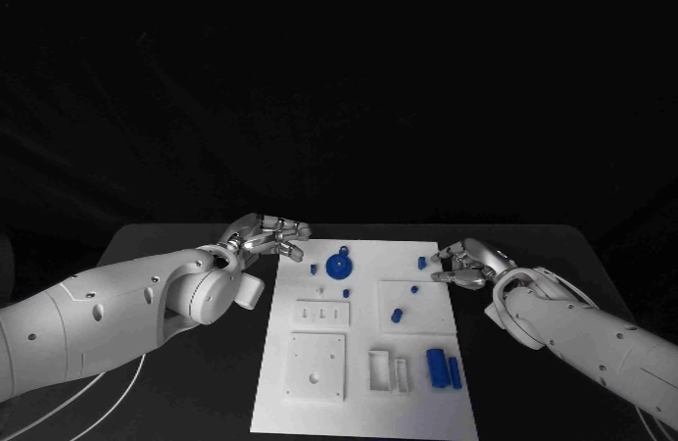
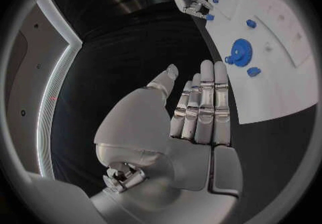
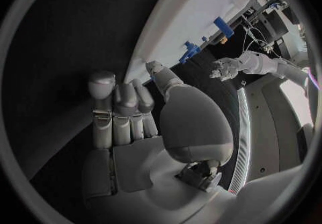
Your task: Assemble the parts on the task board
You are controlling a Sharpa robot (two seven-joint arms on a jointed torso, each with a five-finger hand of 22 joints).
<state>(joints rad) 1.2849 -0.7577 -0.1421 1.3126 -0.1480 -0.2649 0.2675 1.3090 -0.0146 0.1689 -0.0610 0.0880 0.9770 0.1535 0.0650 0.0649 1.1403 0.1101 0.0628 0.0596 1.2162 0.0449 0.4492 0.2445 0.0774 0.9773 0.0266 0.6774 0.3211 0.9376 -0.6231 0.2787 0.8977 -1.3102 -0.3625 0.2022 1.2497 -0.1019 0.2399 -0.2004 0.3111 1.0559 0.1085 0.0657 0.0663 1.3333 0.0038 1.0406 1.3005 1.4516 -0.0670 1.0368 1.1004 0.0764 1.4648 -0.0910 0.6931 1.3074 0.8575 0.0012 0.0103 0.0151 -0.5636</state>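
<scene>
Bare black table (image 1: 184,382) is seen on both sides of the white board (image 1: 361,402). The board's far corners are crowded by the left hand (image 1: 268,235) and right hand (image 1: 463,265). Its middle is dotted with a blue gear (image 1: 338,264), small pegs (image 1: 397,315) and two upright blue blocks (image 1: 444,368).

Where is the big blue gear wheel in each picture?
Head view: blue gear lies at the far end of the task board, nearer the left hand.
Left wrist view: gear sits on the board beyond the fingertips.
Right wrist view: I cannot pick it out.
Shared landmark: the white board.
</scene>
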